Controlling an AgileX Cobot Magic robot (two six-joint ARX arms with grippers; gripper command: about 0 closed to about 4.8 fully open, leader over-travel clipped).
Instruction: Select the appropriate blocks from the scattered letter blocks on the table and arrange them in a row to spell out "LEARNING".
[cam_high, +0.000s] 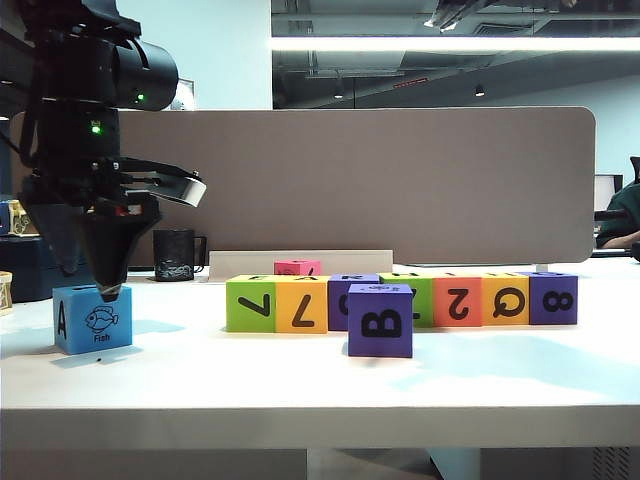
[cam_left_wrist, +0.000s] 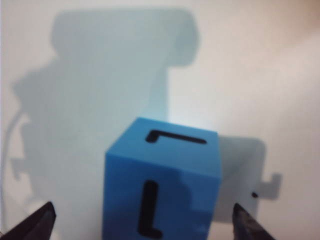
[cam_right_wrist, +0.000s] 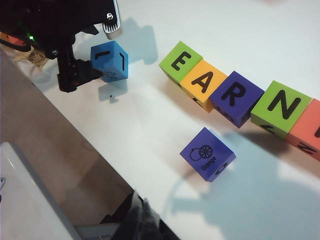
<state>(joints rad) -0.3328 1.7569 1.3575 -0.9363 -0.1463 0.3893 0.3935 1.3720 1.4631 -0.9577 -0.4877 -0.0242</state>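
Observation:
A blue letter block stands alone on the table at the left, showing A and a fish to the exterior view and L on its top. My left gripper hangs just above it, pointing down. In the left wrist view my left gripper is open, its fingertips wide of the block on both sides and not touching it. Further right runs a row of blocks reading E, A, R, N. My right gripper is shut and empty, near the table's edge.
A purple B block stands alone in front of the row, with its orange picture on top. A pink block and a black mug sit at the back, before the grey-brown partition board.

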